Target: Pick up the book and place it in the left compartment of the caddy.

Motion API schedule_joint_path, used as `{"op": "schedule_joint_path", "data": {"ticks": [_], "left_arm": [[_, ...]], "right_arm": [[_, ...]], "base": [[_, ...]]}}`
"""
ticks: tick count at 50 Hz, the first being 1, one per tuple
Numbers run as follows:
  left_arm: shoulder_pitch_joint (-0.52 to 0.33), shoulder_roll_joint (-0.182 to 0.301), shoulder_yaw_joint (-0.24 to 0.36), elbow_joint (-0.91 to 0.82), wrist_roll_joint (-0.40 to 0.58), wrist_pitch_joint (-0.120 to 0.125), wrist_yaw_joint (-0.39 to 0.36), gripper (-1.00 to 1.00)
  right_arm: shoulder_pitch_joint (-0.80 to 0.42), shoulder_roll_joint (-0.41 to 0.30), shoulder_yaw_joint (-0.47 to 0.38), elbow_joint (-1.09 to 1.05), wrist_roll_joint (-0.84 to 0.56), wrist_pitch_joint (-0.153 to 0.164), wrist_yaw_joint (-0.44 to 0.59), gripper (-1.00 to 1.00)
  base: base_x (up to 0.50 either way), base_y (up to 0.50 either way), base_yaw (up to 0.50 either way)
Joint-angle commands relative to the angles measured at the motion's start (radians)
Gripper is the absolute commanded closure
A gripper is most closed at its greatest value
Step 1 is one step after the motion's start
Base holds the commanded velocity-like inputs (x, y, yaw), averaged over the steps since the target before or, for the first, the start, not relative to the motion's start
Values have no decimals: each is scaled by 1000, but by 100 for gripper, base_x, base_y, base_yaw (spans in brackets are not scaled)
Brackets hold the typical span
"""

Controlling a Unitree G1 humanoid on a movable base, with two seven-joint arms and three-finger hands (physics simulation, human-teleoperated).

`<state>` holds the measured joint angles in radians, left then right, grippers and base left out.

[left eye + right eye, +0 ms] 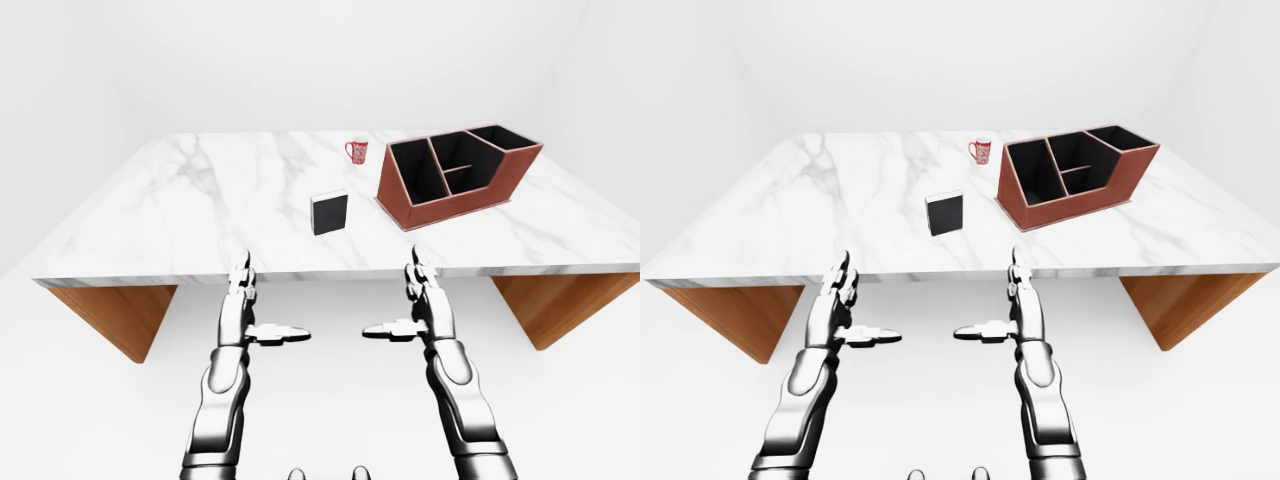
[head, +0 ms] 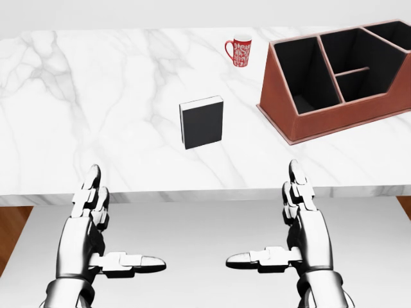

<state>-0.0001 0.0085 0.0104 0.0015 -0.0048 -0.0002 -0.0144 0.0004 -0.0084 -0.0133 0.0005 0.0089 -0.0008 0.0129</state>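
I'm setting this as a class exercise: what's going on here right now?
Nothing is being handled yet. The left robot hand and right robot hand hang open short of the table. The book lies untouched on the marble, with the caddy to its right and a red mug beyond.

Red mug (image 2: 241, 50) on marble table (image 2: 96, 96)

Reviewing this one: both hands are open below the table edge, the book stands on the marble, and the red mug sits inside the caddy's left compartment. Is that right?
Not quite. The red mug is not in the caddy; the head view shows it standing on the marble table, apart from the caddy and to its left. The rest holds: left hand and right hand are open below the edge, and the book stands on the marble.
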Motion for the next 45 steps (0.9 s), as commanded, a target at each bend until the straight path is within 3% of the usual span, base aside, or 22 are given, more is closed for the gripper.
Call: {"op": "schedule_joint_path", "data": {"ticks": [1, 5, 6, 7, 9, 11, 13, 15, 18, 22, 24, 27, 29, 45], "left_arm": [[2, 11, 16, -4, -1, 1, -32, -100], [-3, 11, 25, 4, -9, -2, -33, -100], [8, 8, 21, -25, -11, 13, -32, -100], [7, 8, 23, -11, -11, -3, -33, -100], [8, 8, 24, -13, -15, -3, -35, -100], [-2, 10, 28, 13, -16, -19, -35, -100], [-2, 10, 28, 15, -19, -18, -37, -100], [5, 9, 23, -13, -15, 1, -34, -100], [3, 10, 25, 5, -17, -16, -37, -100], [4, 10, 25, 6, -15, -20, -37, -100], [10, 9, 21, -8, -12, -17, -36, -100], [14, 8, 21, -18, -12, -11, -36, -100], [6, 9, 31, -4, -17, -6, -29, -100], [14, 8, 25, -20, -8, -15, -25, -100]], "right_arm": [[4, -11, -23, 0, 10, -6, 22, -100], [8, -10, -24, -5, 8, -1, 21, -100], [-1, -11, -27, 19, 9, -14, 22, -100], [2, -11, -26, 13, 7, -10, 22, -100], [9, -10, -24, -7, 5, 0, 21, -100], [12, -10, -24, -15, 4, 3, 20, -100], [16, -10, -25, -28, 7, 11, 21, -100], [16, -10, -27, -28, 7, 8, 20, -100], [29, -9, -31, -75, 11, 26, 15, -100], [36, -11, -41, -107, 21, 37, 16, -100], [45, -15, -55, -152, 30, 58, 14, -100], [46, -14, -72, -173, 52, 56, 12, -100], [67, -17, -95, -280, 78, 88, 9, -100], [107, -43, -256, -475, 118, 88, 44, -100]], "base": [[0, 0, 0], [0, 0, 0], [0, 0, 0], [0, 0, 0], [0, 0, 0], [0, 0, 0], [0, 0, 0], [0, 0, 0], [0, 0, 0], [0, 0, 0], [0, 0, 0], [0, 0, 0], [0, 0, 0], [0, 0, 0]]}}
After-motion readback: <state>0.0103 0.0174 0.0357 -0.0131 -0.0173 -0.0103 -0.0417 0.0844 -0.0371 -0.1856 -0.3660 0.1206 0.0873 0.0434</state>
